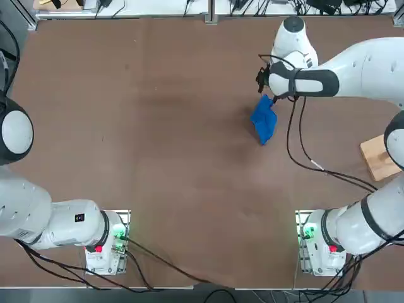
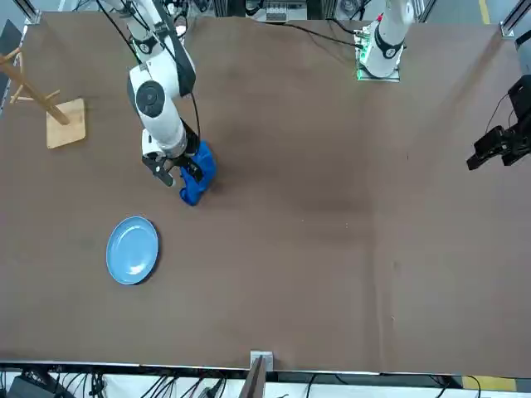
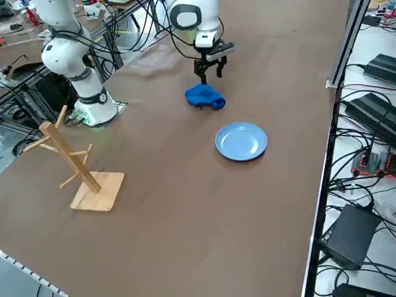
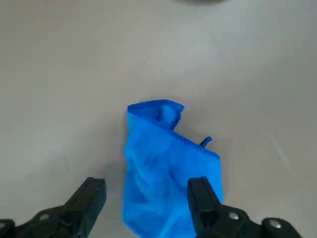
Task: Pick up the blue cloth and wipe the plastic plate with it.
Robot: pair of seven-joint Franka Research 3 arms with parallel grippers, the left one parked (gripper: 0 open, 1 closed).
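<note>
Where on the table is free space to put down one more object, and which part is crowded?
The table is bare across its whole middle and the parked arm's side. There is also a free strip between the plastic plate and the wooden rack. It is crowded only around the blue cloth, where the right gripper hangs with open fingers.

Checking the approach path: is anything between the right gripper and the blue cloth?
Nothing visible. The right gripper hangs open just above the blue cloth, which lies crumpled on bare table, apart from the plastic plate.

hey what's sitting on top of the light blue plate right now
Nothing: the plastic plate lies bare on the table. The blue cloth sits crumpled apart from it, under the open right tool.
</note>
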